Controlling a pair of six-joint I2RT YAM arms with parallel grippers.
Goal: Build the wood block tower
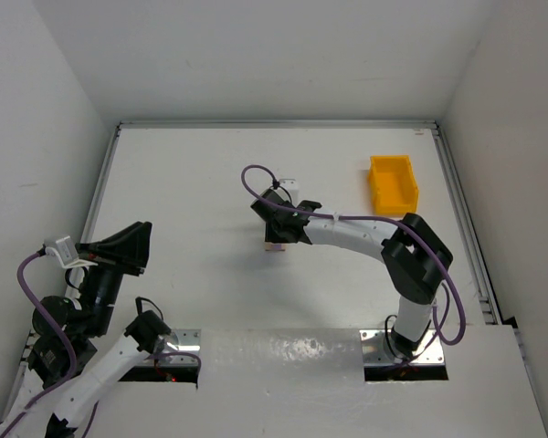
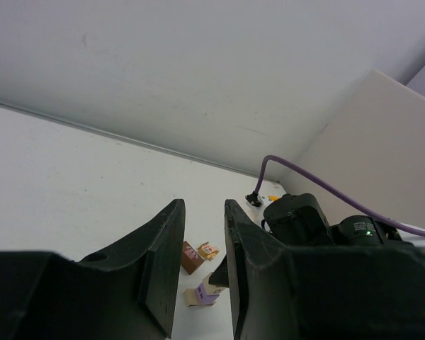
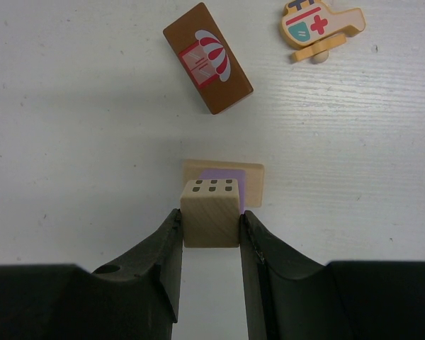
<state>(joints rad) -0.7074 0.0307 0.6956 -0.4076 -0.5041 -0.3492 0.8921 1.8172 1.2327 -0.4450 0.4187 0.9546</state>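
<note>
Clamping pale block (image 3: 210, 212) mid-table, right fingers (image 3: 163, 265), left fingers (image 2: 163, 262) parted, empty, near table edge (image 1: 99, 196)

table (image 1: 192, 201): you have a white top | far right: yellow bin (image 1: 393, 184) | centre: your brown block (image 3: 207, 58), helicopter piece (image 3: 322, 25), flat tan block (image 3: 223, 176), lying apart
</note>
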